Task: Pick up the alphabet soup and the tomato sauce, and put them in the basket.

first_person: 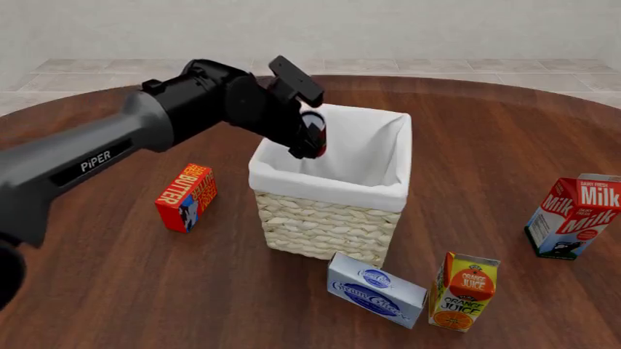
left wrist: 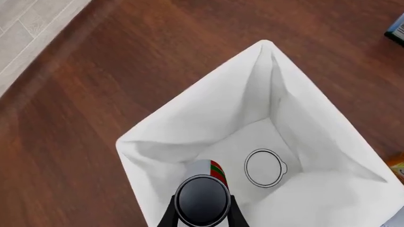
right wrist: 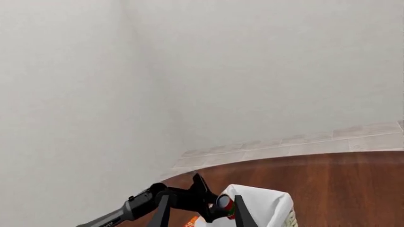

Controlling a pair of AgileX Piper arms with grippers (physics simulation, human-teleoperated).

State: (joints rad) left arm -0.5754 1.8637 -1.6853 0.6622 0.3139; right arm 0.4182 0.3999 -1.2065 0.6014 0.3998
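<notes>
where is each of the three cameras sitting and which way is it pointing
Front view: fixed above the arms' side of the table, facing forward and down at the pale wicker basket with white lining; shows the left arm.
Left wrist view: behind the left gripper, looking down into the basket; fingers clamp the small red-and-green tomato sauce can.
Right wrist view: raised, facing the wall and the left arm; two dark fingers show.
All three share can and basket.

The left arm (first_person: 116, 149) has a smooth grey forearm tube with "PiPER" in white lettering along its side. Past it sit bulky matte black wrist housings, rounded and blocky. The left hand (first_person: 308, 138) is black too, with slim dark fingers (left wrist: 166, 216).
</notes>
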